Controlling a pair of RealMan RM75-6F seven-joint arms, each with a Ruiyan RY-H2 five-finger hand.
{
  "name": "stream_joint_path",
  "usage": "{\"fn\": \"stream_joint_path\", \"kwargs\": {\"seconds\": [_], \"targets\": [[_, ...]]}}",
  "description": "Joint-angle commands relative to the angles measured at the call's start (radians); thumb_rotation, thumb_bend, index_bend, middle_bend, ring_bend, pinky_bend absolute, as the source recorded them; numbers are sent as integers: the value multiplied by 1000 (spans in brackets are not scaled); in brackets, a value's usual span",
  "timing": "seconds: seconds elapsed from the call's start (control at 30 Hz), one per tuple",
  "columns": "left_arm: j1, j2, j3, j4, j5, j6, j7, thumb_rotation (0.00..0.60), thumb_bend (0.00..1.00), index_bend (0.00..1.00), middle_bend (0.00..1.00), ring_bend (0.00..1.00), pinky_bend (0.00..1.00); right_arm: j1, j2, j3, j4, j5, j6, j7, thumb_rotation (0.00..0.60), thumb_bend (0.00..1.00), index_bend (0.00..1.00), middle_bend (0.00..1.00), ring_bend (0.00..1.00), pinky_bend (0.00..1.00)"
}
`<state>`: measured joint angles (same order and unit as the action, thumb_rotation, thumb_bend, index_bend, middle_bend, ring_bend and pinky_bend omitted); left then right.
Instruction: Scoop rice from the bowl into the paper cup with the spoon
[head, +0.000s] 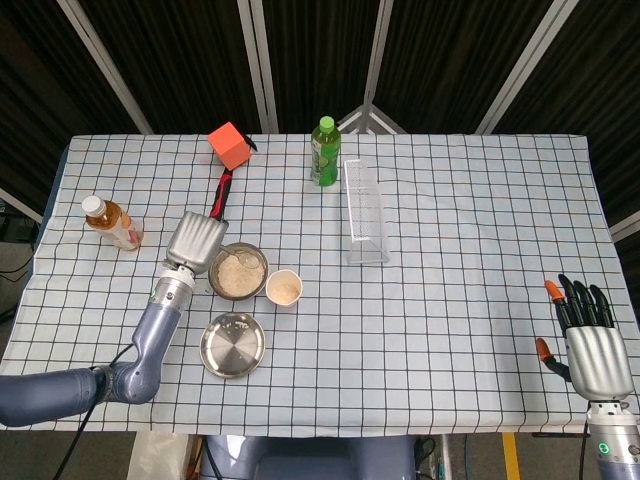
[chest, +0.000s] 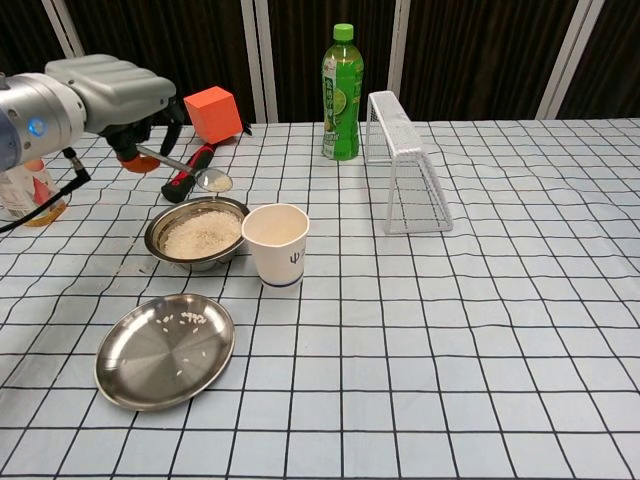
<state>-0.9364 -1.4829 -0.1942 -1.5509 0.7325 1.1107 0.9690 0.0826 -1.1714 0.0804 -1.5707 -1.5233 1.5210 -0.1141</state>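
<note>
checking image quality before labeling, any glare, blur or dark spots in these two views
Head view: even overhead light, sharp, soft shadows only; backdrop beyond the table is near black. Chest view: bright reflection on the steel plate, the left hand near the frame edge looks slightly soft, spoon and paper cup crisp.

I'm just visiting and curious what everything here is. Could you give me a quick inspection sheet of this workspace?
Surface: table under checked cloth.
Job's things: bowl of rice; paper cup beside it; spoon with rice, lifted above the bowl.
Clutter: steel plate with stray grains, green bottle, wire rack, orange cube, red-handled tool, tea bottle.
Hands: left hand holds the spoon; right hand open, idle.
Cables: black cable along the left arm.
Surroundings: dark curtains.
</note>
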Motion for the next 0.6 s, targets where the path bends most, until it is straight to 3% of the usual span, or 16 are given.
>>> {"fn": "stream_joint_path", "kwargs": {"seconds": [0.03,0.37,0.6], "targets": [[-18,-2,-9,-17,-5,5,18,600,479,608,999,985,1000,0,1,0,-1,0,1,0,600,384,0,0,0,0],[-74,-29,-4,-53,-30,6,80,600,479,608,999,985,1000,-2,2,1,-3,-5,10,-4,600,383,0,0,0,0],[-106,-42,32,-49,-28,3,138,600,479,609,999,985,1000,-3,2,2,-3,-8,15,-4,600,384,0,0,0,0]]}}
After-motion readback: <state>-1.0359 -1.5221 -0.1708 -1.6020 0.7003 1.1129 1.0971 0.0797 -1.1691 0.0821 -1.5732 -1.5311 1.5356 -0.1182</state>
